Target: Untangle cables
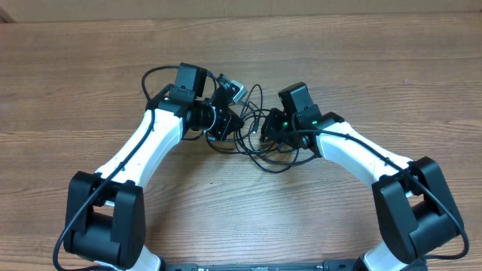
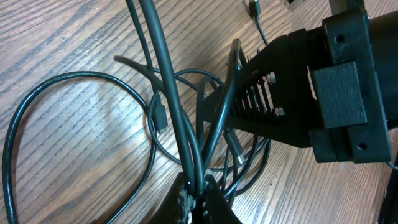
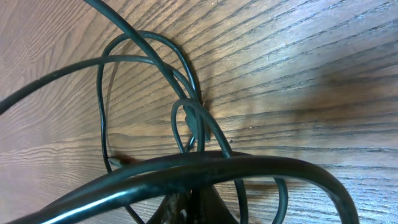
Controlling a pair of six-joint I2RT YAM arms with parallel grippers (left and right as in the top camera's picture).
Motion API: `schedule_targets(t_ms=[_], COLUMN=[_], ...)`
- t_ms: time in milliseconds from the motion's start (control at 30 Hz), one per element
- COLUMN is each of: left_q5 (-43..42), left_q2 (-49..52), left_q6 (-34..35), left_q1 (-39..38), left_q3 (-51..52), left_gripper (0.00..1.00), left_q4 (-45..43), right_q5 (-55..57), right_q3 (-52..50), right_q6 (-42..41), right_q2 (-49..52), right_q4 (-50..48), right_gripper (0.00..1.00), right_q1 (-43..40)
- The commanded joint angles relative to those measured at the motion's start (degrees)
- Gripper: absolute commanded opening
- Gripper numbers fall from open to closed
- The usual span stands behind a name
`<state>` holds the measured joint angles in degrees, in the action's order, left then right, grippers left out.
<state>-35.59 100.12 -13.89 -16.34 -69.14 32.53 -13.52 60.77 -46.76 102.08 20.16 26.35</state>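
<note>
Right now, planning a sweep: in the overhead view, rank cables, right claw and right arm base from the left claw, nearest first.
1. cables, pinched in the left claw.
2. right claw, just across the tangle.
3. right arm base, bottom-right corner.

Black cables (image 3: 249, 167) looped, tangled, wooden table (image 3: 311, 62)

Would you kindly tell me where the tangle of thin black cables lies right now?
Overhead view: the thin black cables lie mid-table on the wooden table, bunched between the left gripper and the right gripper.
</note>
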Motion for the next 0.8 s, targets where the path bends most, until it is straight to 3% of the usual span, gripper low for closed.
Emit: schedule_targets(t_ms=[0,767], left_q5=[-1.5,-1.5], left_q2=[-1.1,-1.1], left_q6=[0.2,0.2], left_q1=[0.2,0.2], left_q3=[-1.3,-1.3], left_gripper=[0.04,0.04], left_q4=[-0.2,-0.2], right_q5=[0.3,3.6], right_q3=[1.2,1.1], right_q6=[0.3,0.3], right_q2=[0.3,1.0], right_q4=[-0.3,-0.6], right_gripper=[0.07,0.04], right_q1=[0.3,0.3])
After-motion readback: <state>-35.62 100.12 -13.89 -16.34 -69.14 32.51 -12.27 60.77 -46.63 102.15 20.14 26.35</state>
